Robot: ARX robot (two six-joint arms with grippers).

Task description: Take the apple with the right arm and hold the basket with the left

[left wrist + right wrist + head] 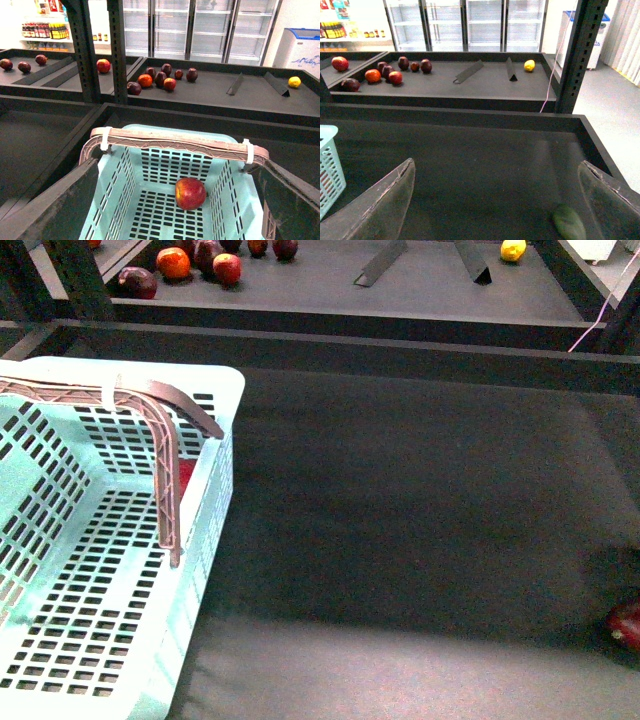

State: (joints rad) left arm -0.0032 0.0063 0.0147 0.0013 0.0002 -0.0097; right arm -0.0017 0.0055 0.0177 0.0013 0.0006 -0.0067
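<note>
A pale mint-green slotted basket (pixel 110 570) sits at the left of a dark table (pixel 420 540), as seen from the robot's body camera, with one brownish-purple ribbed handle (pixel 165 455) arching over its far right part. A sliver of red shows through the basket wall just beside that handle. The left wrist camera looks down into the basket (pixel 150 200) and shows the bright red apple (pixel 190 193), with yellowish streaks near its top, resting on the slotted floor toward the far wall. A ribbed handle (pixel 175 141) crosses above the basket's far rim. The left end effector (pixel 180 200) is open: its two dark fingers (pixel 55 205) stand wide apart at either side of the view, flanking the basket and closed on nothing. The right wrist camera shows the right end effector (pixel 500 200) open too, its two fingers (pixel 385 200) spread wide over bare table and holding nothing. A green object (pixel 568 222) lies on the table near one finger, and a corner of the basket (pixel 330 165) shows at the edge of that view. At the right edge of the body camera's view, a dark red fruit (pixel 626 625) lies on the table. Beyond the table, a further shelf carries a cluster of red and dark fruits (pixel 195 262) and a yellow fruit (pixel 513 250).
</note>
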